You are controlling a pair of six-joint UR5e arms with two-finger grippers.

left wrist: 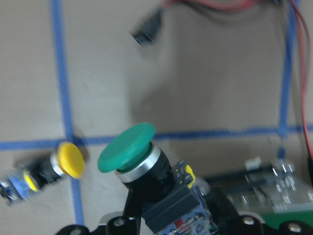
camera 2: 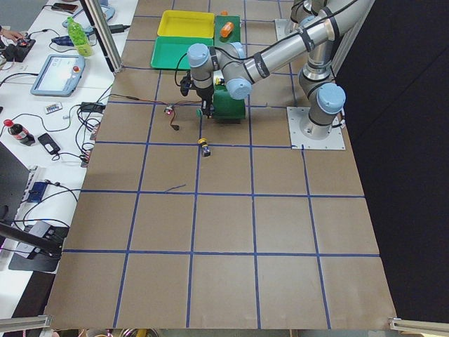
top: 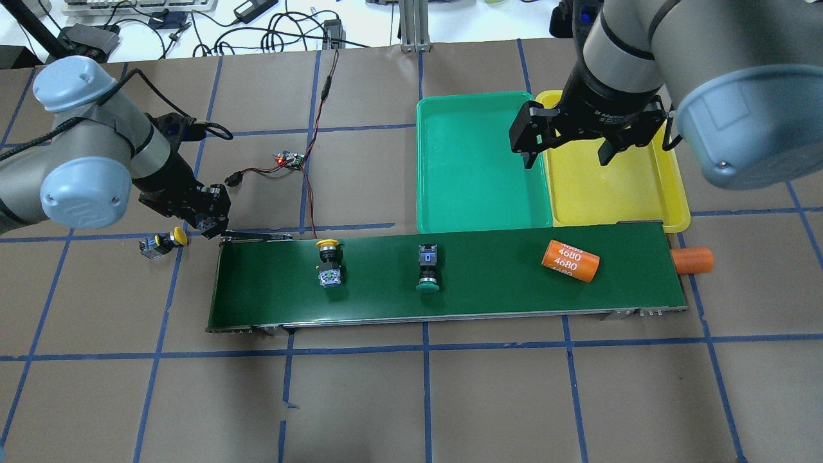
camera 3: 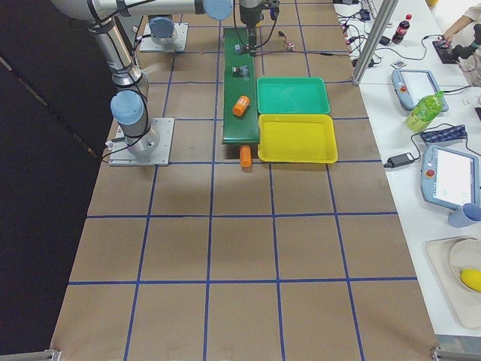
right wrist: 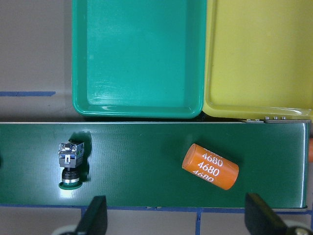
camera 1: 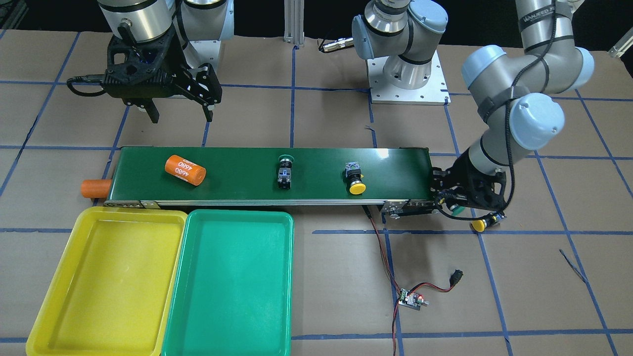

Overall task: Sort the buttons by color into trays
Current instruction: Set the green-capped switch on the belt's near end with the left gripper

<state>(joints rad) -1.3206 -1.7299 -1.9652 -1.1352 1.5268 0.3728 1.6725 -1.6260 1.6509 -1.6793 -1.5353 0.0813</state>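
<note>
Left gripper (top: pixel 209 224) sits low at the left end of the conveyor belt (top: pixel 501 289), jaws clamped on the held green button (left wrist: pixel 128 148). In the wrist view we see the fingers on its dark body and the cap sticking out at a tilt. The loose yellow button (top: pixel 164 242) lies on its side on the table just beside that gripper, off the belt. Two more lie on the belt, well apart: the belt yellow button (top: pixel 328 260) toward the left end and the belt green button (top: pixel 427 270) near the middle. An orange cylinder (top: pixel 570 261) lies further right on the belt, and a second orange cylinder (top: pixel 693 259) pokes out past the right end; we don't sort those. Right gripper (top: pixel 567 154) hovers high over the belt, jaws wide open and holding nothing. The trays sit side by side along the belt's far edge at the right, with no button in either. We judge the buttons light, rigid hard plastic. The domed caps look smooth, so they are likely to slip or roll. Best hold is across the flat sides of the squarish body, not the cap or the terminals.
</note>
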